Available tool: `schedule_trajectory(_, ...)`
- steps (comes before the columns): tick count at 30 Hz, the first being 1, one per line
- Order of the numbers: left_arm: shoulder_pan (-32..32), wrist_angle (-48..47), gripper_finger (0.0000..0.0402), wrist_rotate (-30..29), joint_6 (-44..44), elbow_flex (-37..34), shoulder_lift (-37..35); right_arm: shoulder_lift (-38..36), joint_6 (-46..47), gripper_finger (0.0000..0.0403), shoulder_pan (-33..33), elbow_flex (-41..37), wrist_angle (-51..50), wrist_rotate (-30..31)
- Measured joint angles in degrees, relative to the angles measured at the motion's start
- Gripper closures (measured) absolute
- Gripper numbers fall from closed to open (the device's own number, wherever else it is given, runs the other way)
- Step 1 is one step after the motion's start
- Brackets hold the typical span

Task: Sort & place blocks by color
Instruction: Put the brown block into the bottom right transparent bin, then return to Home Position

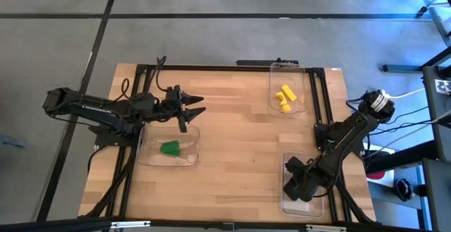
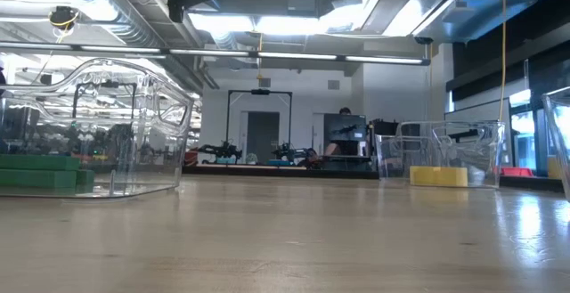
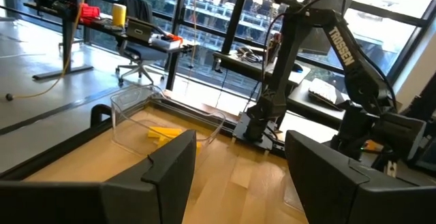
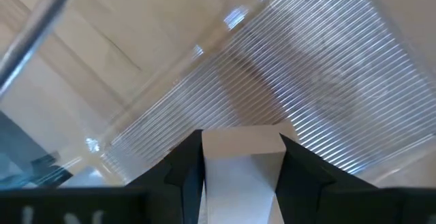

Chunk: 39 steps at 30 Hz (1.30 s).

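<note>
In the high view, green blocks (image 1: pixel 169 147) lie in a clear tray (image 1: pixel 192 135) at the table's left. Yellow blocks (image 1: pixel 284 96) lie in a clear tray (image 1: pixel 301 84) at the far right. The low view shows the green blocks (image 2: pixel 40 173) and a yellow block (image 2: pixel 438 175) inside their trays. My left gripper (image 1: pixel 196 106) (image 3: pixel 238 159) hovers open and empty over the far edge of the green tray. My right gripper (image 1: pixel 294 188) (image 4: pixel 240 141) reaches down into the near-right clear tray (image 1: pixel 287 159), shut on a pale tan block (image 4: pixel 242 166). My right gripper pinches the tan block by two opposite side faces (image 4: pixel 208 163), one finger (image 4: pixel 187 166) on each side. It comes from above, slanting down into the tray. The block sits just over the tray's ribbed floor (image 4: pixel 327 74); whether it rests on it I cannot tell.
Black frame rails (image 1: pixel 141 70) run along the table's left, far and right edges. The middle of the wooden table (image 1: pixel 239 140) lies between the three trays. My right arm (image 3: pixel 327 40) stands across the table in the left wrist view.
</note>
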Motion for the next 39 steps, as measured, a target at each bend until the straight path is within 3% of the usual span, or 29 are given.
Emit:
schedule_trajectory(6,0.0,0.0,0.0185,-0.56,0.0,0.0,0.0,0.0,0.0,0.026,0.0,0.02,-1.68,-0.2)
schedule_trajectory(12,0.0,0.0,0.0185,-0.59,0.0,0.0,0.0,0.02,-0.11,0.0183,0.0,0.0,-1.81,0.19)
schedule_trajectory(16,0.0,0.0,0.0185,-0.61,0.0,0.0,0.0,-0.92,-0.42,0.0168,0.0,-0.14,-2.15,0.19)
schedule_trajectory(25,0.0,0.11,0.0185,-0.59,-0.28,0.0,0.0,-15.29,-11.43,0.0172,-0.14,-0.2,-7.97,-0.58)
schedule_trajectory(28,0.0,0.14,0.0185,-0.02,-0.31,0.0,0.01,-21.55,-16.76,0.0172,-1.73,-0.19,-6.42,3.43)
schedule_trajectory(34,0.0,0.77,0.0185,2.35,-1.42,0.0,-0.04,-29.17,-31.96,0.0172,-10.85,-0.13,1.38,21.36)
schedule_trajectory(39,-0.01,3.19,0.0185,5.01,-1.88,0.0,-0.07,-29.47,-48.32,0.0171,-21.67,-0.13,9.48,25.0)
